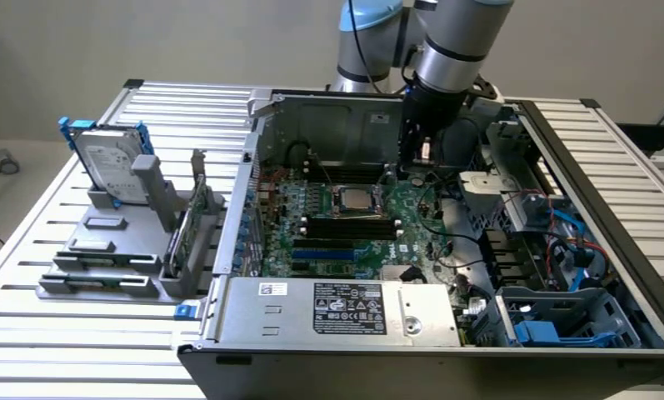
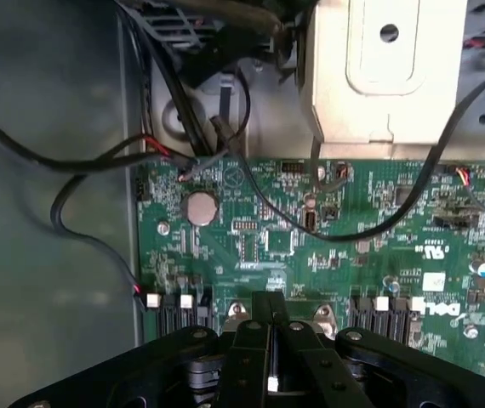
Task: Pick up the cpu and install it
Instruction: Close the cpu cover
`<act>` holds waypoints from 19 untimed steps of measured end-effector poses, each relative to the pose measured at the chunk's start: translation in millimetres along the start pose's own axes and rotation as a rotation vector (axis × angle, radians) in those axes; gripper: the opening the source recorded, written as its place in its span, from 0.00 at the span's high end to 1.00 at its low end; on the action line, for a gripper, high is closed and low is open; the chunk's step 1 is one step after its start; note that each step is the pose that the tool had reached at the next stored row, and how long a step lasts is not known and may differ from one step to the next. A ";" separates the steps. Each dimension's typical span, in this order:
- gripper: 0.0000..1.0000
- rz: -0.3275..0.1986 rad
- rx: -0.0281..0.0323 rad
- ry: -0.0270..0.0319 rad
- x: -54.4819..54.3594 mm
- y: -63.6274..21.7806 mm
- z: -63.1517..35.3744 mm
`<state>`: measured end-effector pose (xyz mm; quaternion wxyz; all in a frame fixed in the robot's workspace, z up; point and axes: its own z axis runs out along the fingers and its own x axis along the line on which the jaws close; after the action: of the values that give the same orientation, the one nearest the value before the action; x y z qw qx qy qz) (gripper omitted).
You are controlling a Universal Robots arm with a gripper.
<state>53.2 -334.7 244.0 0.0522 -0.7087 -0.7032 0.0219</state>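
A: Exterior view?
B: The cpu (image 1: 354, 198) lies in its socket (image 1: 354, 212) on the board (image 1: 411, 237) inside the case (image 1: 321, 125); the claw (image 1: 424, 167) hangs near it, to the exterior view's right.
A: Wrist view?
B: Claw (image 2: 270, 340) pressed together, over the board (image 2: 251, 242).

The Universal Robots arm (image 1: 456, 37) is built of smooth silver-grey cylindrical tubes ringed by black bands, with a thin dark cable (image 1: 350, 21) running down the far tube, and it ends in a matte black gripper (image 2: 270, 302) of angular linkage bars fastened with small round screws.
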 end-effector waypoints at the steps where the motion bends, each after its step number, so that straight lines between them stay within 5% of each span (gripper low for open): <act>1: 0.89 0.001 0.0137 -0.0001 0.0 -1.4 0.1; 13: 0.89 0.008 0.1821 -0.0010 -0.2 -17.8 1.9; 16: 0.89 0.009 0.2160 -0.0012 -0.2 -23.2 2.5; 19: 0.89 0.010 0.2420 -0.0012 -0.3 -30.0 3.7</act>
<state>22.9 -334.6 243.5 0.1369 -0.7009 -0.6917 0.1073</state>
